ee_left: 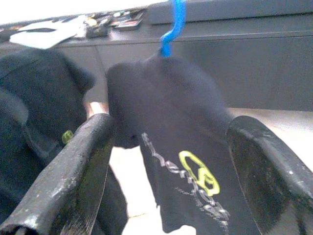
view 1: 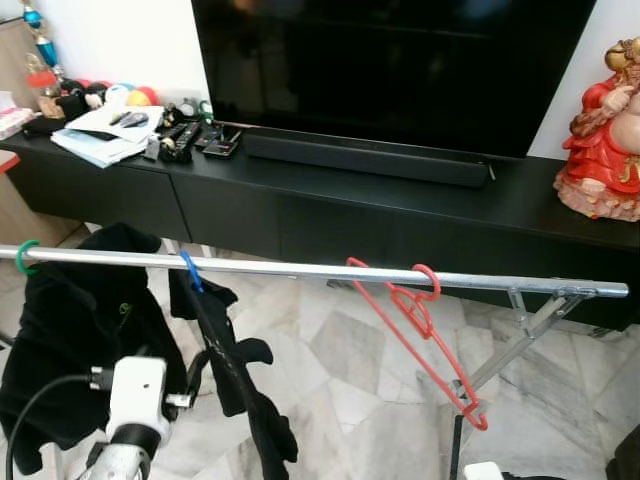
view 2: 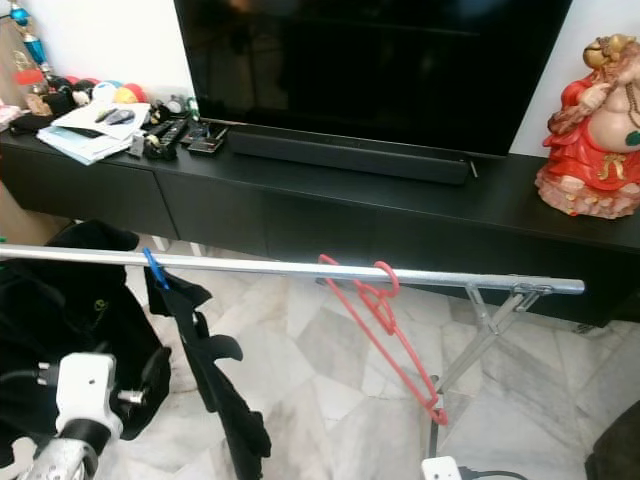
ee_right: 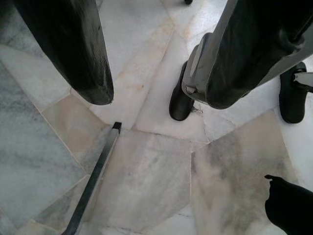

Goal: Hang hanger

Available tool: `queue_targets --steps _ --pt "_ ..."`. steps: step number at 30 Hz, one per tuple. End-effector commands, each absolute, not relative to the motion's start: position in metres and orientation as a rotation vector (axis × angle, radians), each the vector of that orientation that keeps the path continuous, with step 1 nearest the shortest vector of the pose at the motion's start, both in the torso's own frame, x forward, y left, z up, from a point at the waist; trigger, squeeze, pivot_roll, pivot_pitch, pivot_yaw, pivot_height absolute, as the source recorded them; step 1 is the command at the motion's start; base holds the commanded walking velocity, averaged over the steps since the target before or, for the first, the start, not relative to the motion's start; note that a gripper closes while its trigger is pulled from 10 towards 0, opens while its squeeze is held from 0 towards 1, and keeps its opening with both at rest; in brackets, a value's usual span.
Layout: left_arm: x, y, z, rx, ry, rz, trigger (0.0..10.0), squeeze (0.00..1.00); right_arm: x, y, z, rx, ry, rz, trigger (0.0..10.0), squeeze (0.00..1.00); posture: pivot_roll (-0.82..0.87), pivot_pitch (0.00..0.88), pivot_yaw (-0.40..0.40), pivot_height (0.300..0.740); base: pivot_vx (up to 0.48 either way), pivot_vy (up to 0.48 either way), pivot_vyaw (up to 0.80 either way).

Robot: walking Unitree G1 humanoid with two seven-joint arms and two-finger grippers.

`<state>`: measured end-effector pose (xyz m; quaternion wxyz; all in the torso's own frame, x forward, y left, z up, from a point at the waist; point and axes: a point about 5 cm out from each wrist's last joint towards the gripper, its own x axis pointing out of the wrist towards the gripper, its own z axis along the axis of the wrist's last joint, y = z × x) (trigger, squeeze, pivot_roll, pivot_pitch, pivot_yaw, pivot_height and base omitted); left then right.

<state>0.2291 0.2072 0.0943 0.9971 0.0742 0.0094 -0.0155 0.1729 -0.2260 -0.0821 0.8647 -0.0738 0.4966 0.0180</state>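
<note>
The left arm [view 1: 128,415] is raised below the silver clothes rail [view 1: 300,268], its white wrist block and black cable showing under the rail's left part, in front of the dark clothes. Seen from its wrist, the left gripper [ee_left: 171,161] points at a black garment with a yellow print [ee_left: 190,161] that hangs from a blue hanger [ee_left: 172,24] — its two black fingers [ee_left: 73,171] stand wide apart, one on each side of the cloth, and hold nothing. The right gripper [ee_right: 151,73] points straight down at the marble floor [ee_right: 146,186]; its fingers are spread as well, with nothing between them.

The red hanger [view 1: 425,325] hangs on the rail by its hook, right of the rail's middle and near the folding bracket at the rail's right end. It is tilted, its body slanting down toward the rail's right end, apart from both grippers.

From the head, the rail is seen to run across the room in front of a long black TV cabinet [view 1: 330,200] with a large dark television [view 1: 400,65], a soundbar, a heap of papers and remotes behind the rail's left part, and a red figurine [view 1: 605,130] behind its right end. A green hook [view 1: 24,256] sits at the rail's far left, above a black jacket [view 1: 70,340]. The right wrist shows what the head does not — two black feet [ee_right: 182,100] of the stand on the floor and a thin dark bar lying on the tiles.
</note>
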Motion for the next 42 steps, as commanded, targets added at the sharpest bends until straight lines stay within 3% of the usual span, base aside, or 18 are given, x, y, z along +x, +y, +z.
queue_targets --steps 1,5,10,14,22,28,42 --pt "0.230 0.199 0.091 0.127 0.072 -0.139 10.0 0.00 0.172 -0.228 -0.082 -0.155 1.043 0.033 10.0 0.00 0.01 0.090 0.019 0.740 0.000 0.000 0.00" --pt "0.239 0.198 0.094 0.125 0.136 -0.217 10.0 0.00 0.172 -0.228 -0.082 -0.156 1.044 0.035 10.0 0.00 0.01 0.092 0.021 0.740 0.000 0.000 0.00" --pt "0.257 0.205 0.095 0.172 0.199 -0.137 10.0 0.00 0.172 -0.227 -0.082 -0.155 1.044 0.037 10.0 0.00 0.00 0.096 0.023 0.740 0.000 0.000 0.00" --pt "0.279 0.197 0.107 0.073 0.195 -0.095 10.0 0.00 0.172 -0.227 -0.082 -0.155 1.044 0.038 10.0 0.00 0.00 0.098 0.022 0.740 0.000 0.000 0.00" --pt "0.309 0.190 0.105 0.086 0.341 -0.051 10.0 0.00 0.174 -0.226 -0.082 -0.171 1.041 0.054 10.0 0.00 -0.01 0.097 0.027 0.740 0.000 0.000 0.00" --pt "0.312 0.196 0.097 0.080 0.426 0.044 10.0 0.00 0.173 -0.225 -0.082 -0.171 1.041 0.054 10.0 0.00 -0.02 0.091 0.035 0.740 0.000 0.000 0.00" --pt "0.307 0.200 0.081 0.033 0.473 0.070 10.0 0.00 0.172 -0.224 -0.083 -0.176 1.043 0.065 10.0 0.00 -0.02 0.080 0.038 0.740 0.000 0.000 0.00"
